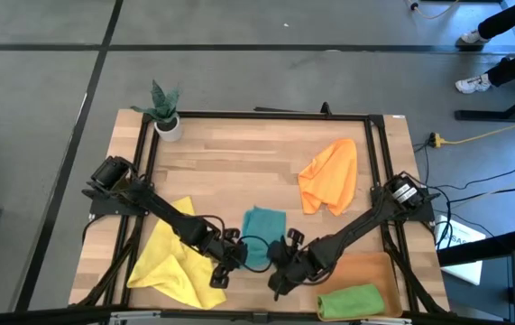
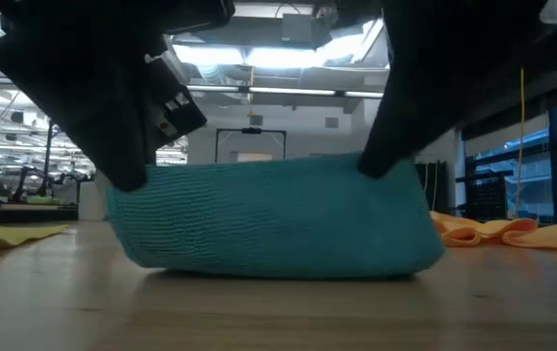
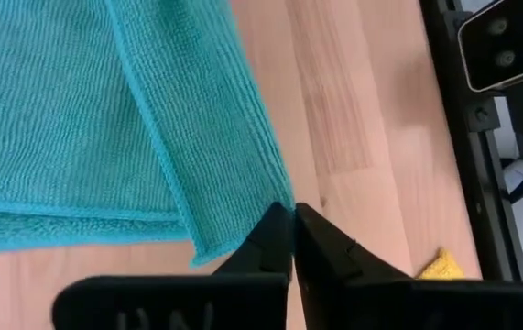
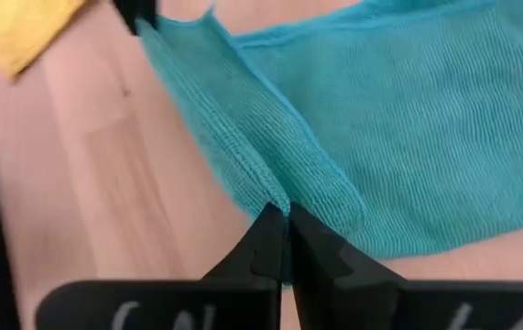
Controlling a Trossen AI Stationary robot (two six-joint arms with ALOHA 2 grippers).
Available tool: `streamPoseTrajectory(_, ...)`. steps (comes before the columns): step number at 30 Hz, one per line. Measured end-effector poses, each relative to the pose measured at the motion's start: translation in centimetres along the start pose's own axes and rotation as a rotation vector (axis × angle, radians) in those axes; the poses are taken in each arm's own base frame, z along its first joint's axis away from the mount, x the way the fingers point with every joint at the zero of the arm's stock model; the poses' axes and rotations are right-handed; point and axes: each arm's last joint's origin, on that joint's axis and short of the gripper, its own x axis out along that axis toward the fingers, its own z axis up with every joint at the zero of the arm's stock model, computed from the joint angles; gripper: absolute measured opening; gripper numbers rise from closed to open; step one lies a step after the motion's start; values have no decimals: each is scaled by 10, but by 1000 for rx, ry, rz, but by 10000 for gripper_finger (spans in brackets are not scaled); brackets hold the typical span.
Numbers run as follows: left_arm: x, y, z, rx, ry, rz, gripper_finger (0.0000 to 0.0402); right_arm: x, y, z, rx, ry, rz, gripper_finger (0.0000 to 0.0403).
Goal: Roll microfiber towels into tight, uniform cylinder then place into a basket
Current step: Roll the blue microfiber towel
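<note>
Teal towel lies at the near edge of the tabletop, between the two arms, and both grippers hold its near border. The left gripper has its fingers closed on one corner of the cloth, and the right gripper is clamped on the opposite corner. I judge that the rolling step is just starting: next, both arms must turn the border over evenly, so the roll stays tight. The green towel rests already rolled in the basket beside the right arm. The yellow towel lies loose under the left arm, and the orange towel waits farther back.
</note>
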Motion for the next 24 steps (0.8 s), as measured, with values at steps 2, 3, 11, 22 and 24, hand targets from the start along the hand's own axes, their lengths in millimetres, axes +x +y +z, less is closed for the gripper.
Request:
streamPoseTrajectory(2, 0, 0, 1, -1, -6, 4, 0, 4, -4, -1, 27, 6, -16, 12)
streamPoseTrajectory(3, 0, 0, 1, -1, -7, 7, 0, 6, -7, -2, 42, 9, -22, 12)
streamPoseTrajectory(11, 0, 2, 2, -4, -16, 18, 0, 23, -23, -3, 77, 31, -32, 12)
streamPoseTrajectory(22, 0, 15, 5, -24, -64, 165, 0, 39, -40, -10, 75, 56, -39, 12)
streamPoseTrajectory(24, -1, 20, 7, -28, -68, 185, 0, 39, -41, -11, 74, 57, -44, 12)
